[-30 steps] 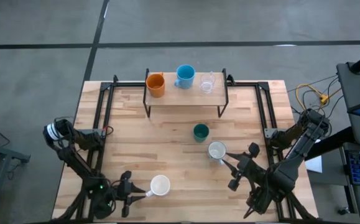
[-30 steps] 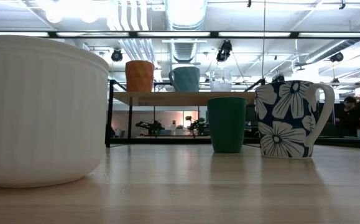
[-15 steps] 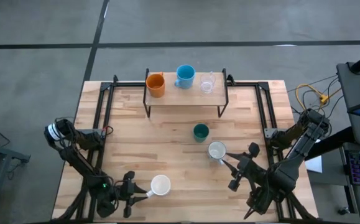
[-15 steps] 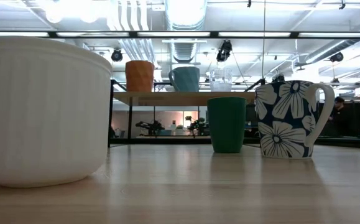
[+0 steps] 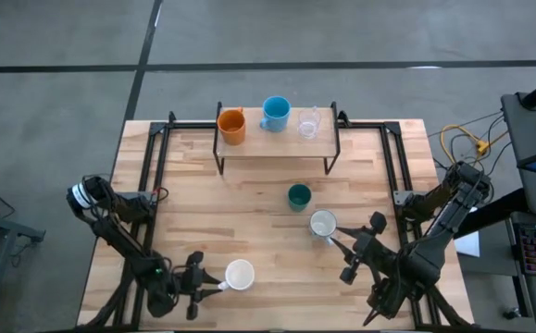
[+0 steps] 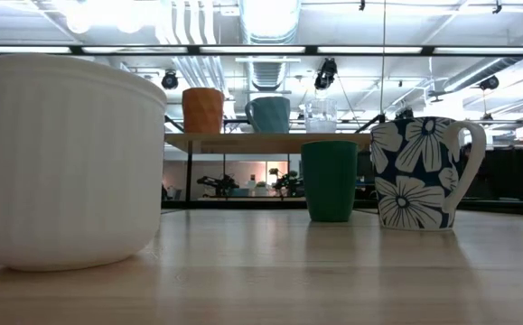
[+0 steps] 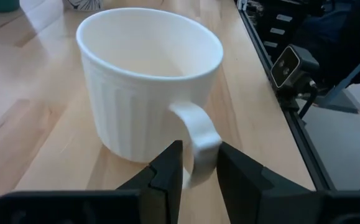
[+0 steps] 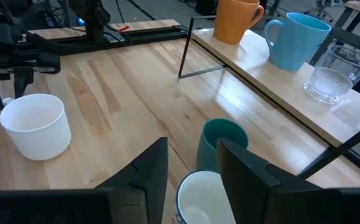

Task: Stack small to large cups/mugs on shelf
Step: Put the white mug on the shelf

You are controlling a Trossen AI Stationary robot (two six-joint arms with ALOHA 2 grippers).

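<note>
High view, item one: small low shelf (image 5: 277,148) with a light wooden plank top on thin black legs, at the far side of the table. We count three on it: orange mug (image 5: 232,126) at left, light blue mug (image 5: 275,113) in the middle, clear glass cup (image 5: 308,123) at right

Item two: dark green cup (image 5: 298,195) on the bare tabletop, just near of the shelf's right end. Near and slightly right of it stands a white mug with a dark blue flower pattern (image 5: 322,224)

Item three: white ribbed mug (image 5: 239,275) at the near edge, left of centre

Left gripper (image 5: 203,284): just left of the white ribbed mug, level with it. In the left wrist view the mug's handle (image 7: 195,146) points straight back at us and sits between the two fingers (image 7: 167,171), which stand part-open at either side of the loop; we judge them not yet closed on it. The left arm is plainly the nearer one for this mug, and the shelf lies well apart from it, far and to the right

Right gripper (image 5: 337,242): just near and right of the flowered mug. Right wrist view shows its jaws apart and empty, with the mug's rim (image 8: 204,199) beneath them

Low view shows the flower pattern; neither gripper appears there
</note>
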